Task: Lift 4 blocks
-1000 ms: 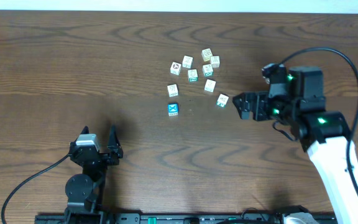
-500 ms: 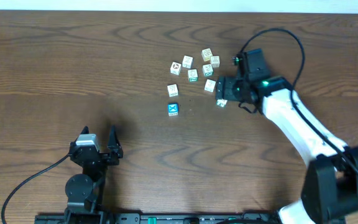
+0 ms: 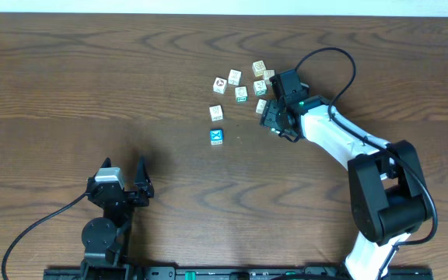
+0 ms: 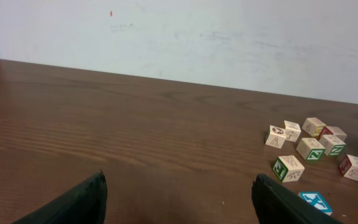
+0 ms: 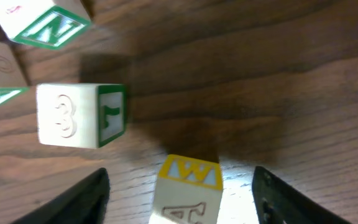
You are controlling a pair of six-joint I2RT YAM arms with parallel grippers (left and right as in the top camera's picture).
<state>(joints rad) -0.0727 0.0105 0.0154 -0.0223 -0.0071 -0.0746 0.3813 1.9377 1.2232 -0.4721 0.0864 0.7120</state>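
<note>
Cube (image 3: 217, 137), blue-faced, on wood-grain tbl (image 3: 92, 78)

Looks like a robotics lab bench to me: bare wood-grain worktop (image 3: 68, 78) against a plain white wall (image 4: 229, 43), with two small robot arms, one white (image 3: 341, 140) and one black (image 3: 99, 229), sitting by a black mounting rail (image 3: 232, 273) along the near edge.

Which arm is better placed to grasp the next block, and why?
Right: the right pincer straddles the yellow-framed W block; the left pincer rests far from every block.
</note>
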